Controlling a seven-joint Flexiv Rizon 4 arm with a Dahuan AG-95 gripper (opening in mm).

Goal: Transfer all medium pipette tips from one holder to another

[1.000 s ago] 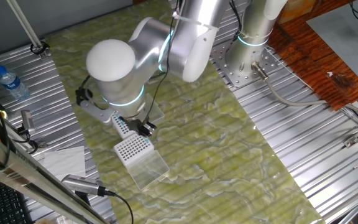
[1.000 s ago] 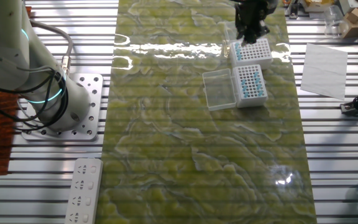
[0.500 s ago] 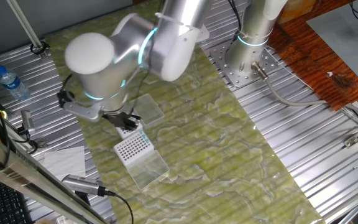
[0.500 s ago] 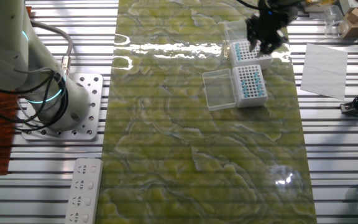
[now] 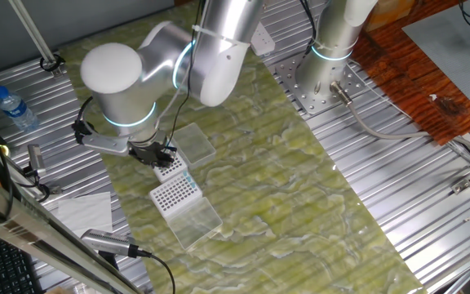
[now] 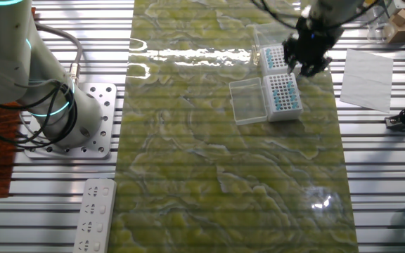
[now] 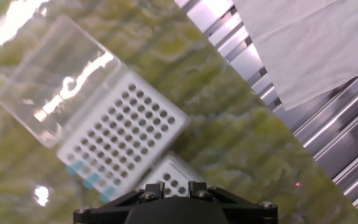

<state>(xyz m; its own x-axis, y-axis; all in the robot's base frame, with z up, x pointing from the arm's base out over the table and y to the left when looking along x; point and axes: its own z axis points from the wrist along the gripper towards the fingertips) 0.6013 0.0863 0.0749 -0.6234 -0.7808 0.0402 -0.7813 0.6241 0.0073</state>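
- jaws hanging over the far holder (image 6: pixel 275 58), at its edge toward the paper sheet (image 6: pixel 366 79); open or closed: cannot tell, fingertips hidden in all views.
- medium pipette tips (image 6: pixel 278 102) seated in the near holder (image 6: pixel 282 97), just beside the jaws, not between them.
- in the hand view, blue tips (image 7: pixel 87 177) low at left in a white rack (image 7: pixel 124 137), clear lid (image 7: pixel 52 78) beyond.
- all on the green bench (image 6: pixel 223 161).
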